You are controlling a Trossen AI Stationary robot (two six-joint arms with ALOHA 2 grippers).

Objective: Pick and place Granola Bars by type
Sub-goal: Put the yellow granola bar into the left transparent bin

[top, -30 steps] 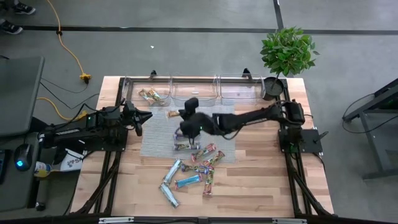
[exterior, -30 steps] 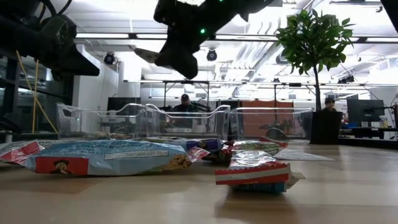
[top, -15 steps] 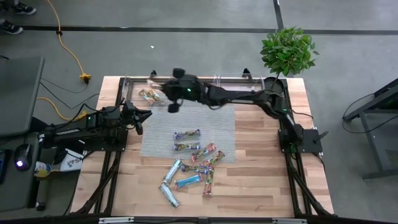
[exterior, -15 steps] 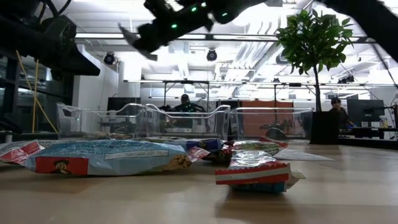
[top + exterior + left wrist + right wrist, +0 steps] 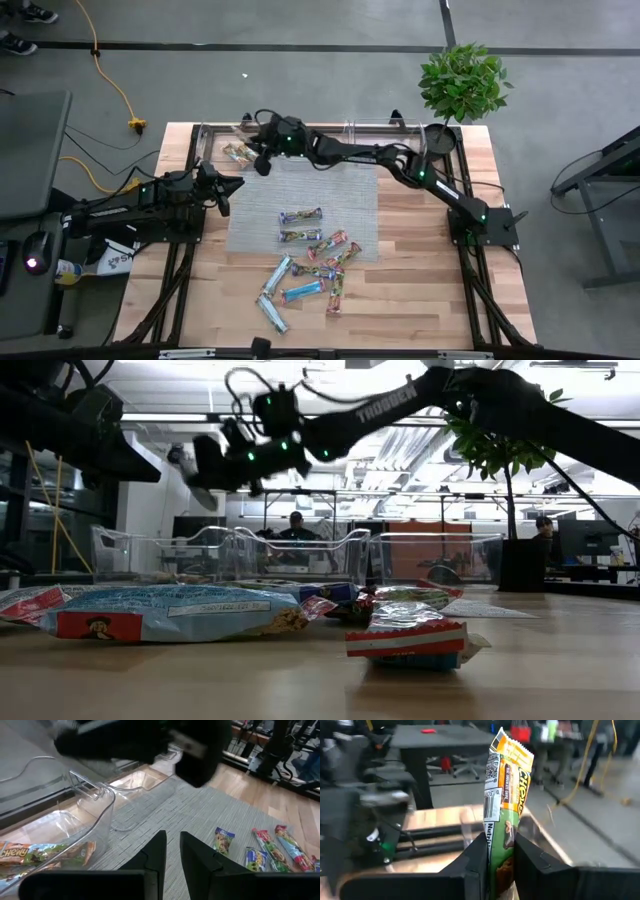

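Note:
My right gripper [image 5: 263, 160] reaches across to the left clear bin [image 5: 213, 141] at the table's far edge and is shut on a green-and-orange granola bar [image 5: 506, 795]. That bin holds other bars [image 5: 241, 153], [image 5: 35, 855]. More bars lie flat on the grey mat [image 5: 300, 215] and in a loose heap on the wood nearer the front [image 5: 310, 275]; the low view shows them close up [image 5: 160, 612]. My left gripper [image 5: 224, 191], [image 5: 173, 851] waits slightly open over the mat's left edge. My right gripper pinches the green-and-orange bar at one end [image 5: 501, 851] between its two fingers, one finger on each long edge of the wrapper. The bar is lifted clear and sticks out past the fingertips, with its printed face toward the wrist camera.
Two more clear bins [image 5: 311, 144], [image 5: 384, 144] stand to the right of the left one along the far edge. A potted plant [image 5: 461, 80] stands at the far right corner. Bare wood [image 5: 420, 260] lies right of the heap. People sit in the room beyond [image 5: 295, 526].
My right gripper has carried the bar from above the middle of the mat toward the table's far left, the arm stretching out and turning until the gripper stands at the left bin. The bars on the mat and my left arm have stayed still.

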